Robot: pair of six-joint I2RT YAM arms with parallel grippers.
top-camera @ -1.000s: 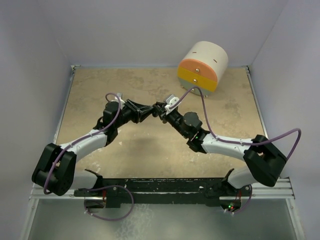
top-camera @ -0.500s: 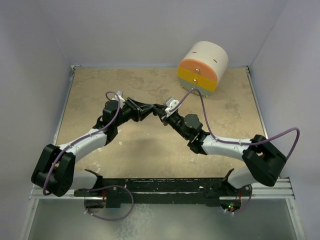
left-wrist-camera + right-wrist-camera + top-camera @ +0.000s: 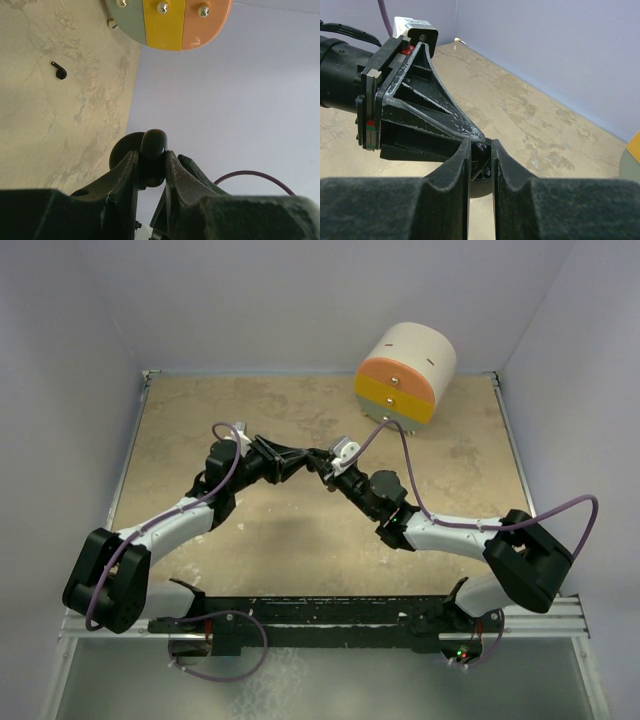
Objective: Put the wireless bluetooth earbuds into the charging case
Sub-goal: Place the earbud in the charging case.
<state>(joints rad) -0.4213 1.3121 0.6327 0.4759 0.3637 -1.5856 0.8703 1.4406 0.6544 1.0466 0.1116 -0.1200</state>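
Note:
My left gripper (image 3: pixel 308 455) is shut on the black rounded charging case (image 3: pixel 152 145), holding it above the middle of the table. My right gripper (image 3: pixel 325 466) meets it tip to tip from the right. In the right wrist view its jaws (image 3: pixel 481 150) are shut on a small glossy black earbud (image 3: pixel 481 152), right at the left gripper's tip. Whether that earbud touches the case is hidden. Another black earbud (image 3: pixel 59 71) lies loose on the table, towards the drawer unit.
A cream cylindrical drawer unit (image 3: pixel 405 370) with orange and yellow fronts (image 3: pixel 172 22) stands at the back right. Lilac walls close the table (image 3: pixel 200 420) on three sides. A purple cable (image 3: pixel 405 445) loops over the right arm.
The two joined grippers have stayed in place above the table. Both grips are unchanged.

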